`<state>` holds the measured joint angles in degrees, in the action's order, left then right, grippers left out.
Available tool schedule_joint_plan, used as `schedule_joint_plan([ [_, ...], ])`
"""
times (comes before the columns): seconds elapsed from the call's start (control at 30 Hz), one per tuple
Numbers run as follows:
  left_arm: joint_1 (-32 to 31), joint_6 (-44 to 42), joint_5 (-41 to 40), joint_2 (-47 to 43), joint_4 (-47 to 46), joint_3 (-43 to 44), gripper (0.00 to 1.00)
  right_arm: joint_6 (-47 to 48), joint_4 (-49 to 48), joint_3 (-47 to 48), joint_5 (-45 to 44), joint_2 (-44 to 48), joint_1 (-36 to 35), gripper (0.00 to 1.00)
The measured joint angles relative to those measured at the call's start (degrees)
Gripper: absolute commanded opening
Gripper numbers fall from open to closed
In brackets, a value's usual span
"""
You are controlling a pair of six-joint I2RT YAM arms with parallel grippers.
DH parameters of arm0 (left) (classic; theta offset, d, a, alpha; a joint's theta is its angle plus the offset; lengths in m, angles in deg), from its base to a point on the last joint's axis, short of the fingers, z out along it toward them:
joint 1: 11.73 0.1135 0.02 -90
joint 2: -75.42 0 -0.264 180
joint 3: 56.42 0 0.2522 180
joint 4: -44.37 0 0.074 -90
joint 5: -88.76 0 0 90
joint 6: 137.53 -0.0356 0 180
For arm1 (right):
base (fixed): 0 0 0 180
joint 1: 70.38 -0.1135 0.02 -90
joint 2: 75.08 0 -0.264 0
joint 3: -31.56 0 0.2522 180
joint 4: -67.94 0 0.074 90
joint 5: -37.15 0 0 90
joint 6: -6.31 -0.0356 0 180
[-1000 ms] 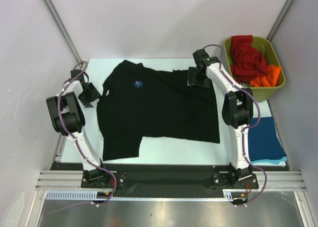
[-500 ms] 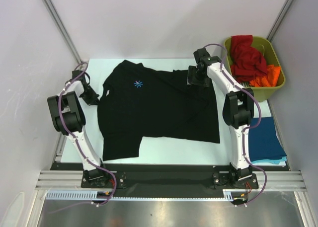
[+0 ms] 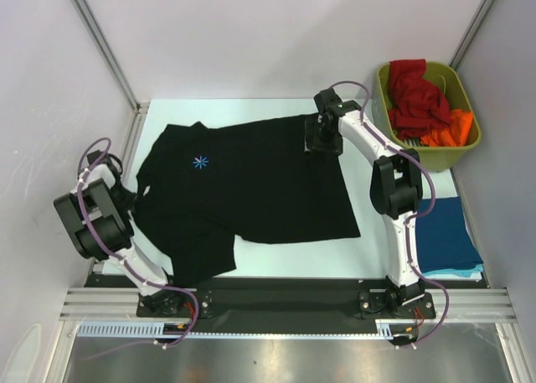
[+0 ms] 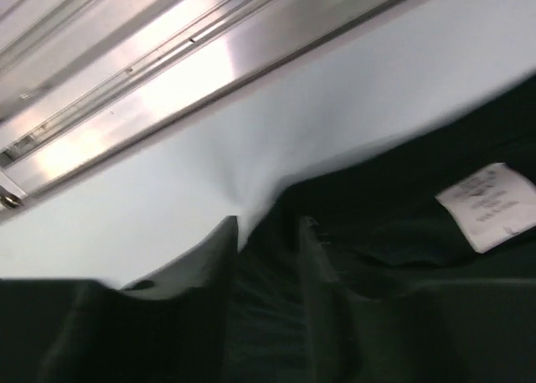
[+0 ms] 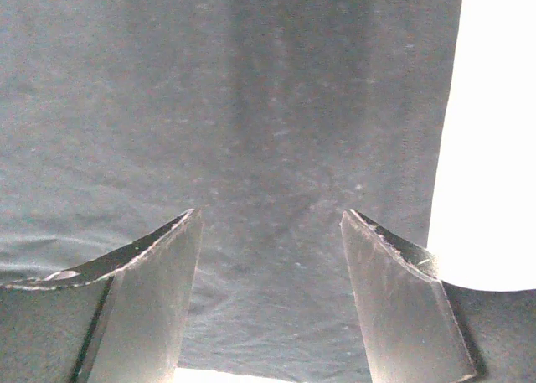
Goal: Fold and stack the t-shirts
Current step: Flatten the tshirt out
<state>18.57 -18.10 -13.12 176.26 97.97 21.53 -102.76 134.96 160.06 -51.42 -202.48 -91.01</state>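
At the near right, a folded dark blue t-shirt [image 3: 444, 232] lies on the white table [image 3: 276, 253]. The black cotton t-shirt [image 3: 251, 182] with the light-blue starburst print [image 3: 200, 161] lies spread across the middle, collar to the left.

At its left edge, the left gripper [image 4: 268, 225] has its fingers narrowly apart with black cloth between them. The blur hides whether they bite.

At the far hem, the right gripper [image 5: 270, 215] hovers with fingers spread wide, holding nothing.

The step looks like flattening before the fold. Pinch the hem firmly, draw the two ends apart low over the table, and smooth the bunched near-left corner.

At the far right, the olive-green plastic bin [image 3: 448, 155] holds a red t-shirt [image 3: 414, 94] and an orange t-shirt [image 3: 448, 131].
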Motion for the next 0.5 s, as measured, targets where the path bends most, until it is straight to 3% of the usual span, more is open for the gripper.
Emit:
schedule_joint_plan([
  [0.03, -0.3, -0.3, 0.0, -0.5, 0.2, 0.0, 0.63, 0.0, -0.1, 0.0, 0.2, 0.0, -0.1, 0.73],
  [0.13, -2.9, -1.6, -0.5, -1.9, -0.3, 0.3, 0.8, -0.2, -0.5, 0.0, 0.6, -0.2, -0.3, 0.73],
  [0.33, -15.0, -4.0, -3.8, -2.9, -2.9, 7.4, 0.79, -0.4, -2.4, 3.0, 0.2, -3.7, 0.4, 0.72],
  [0.5, -24.1, -5.2, -5.2, -1.6, -7.9, 14.3, 0.71, -1.5, -3.4, 13.1, -0.5, -11.9, 1.4, 0.69],
])
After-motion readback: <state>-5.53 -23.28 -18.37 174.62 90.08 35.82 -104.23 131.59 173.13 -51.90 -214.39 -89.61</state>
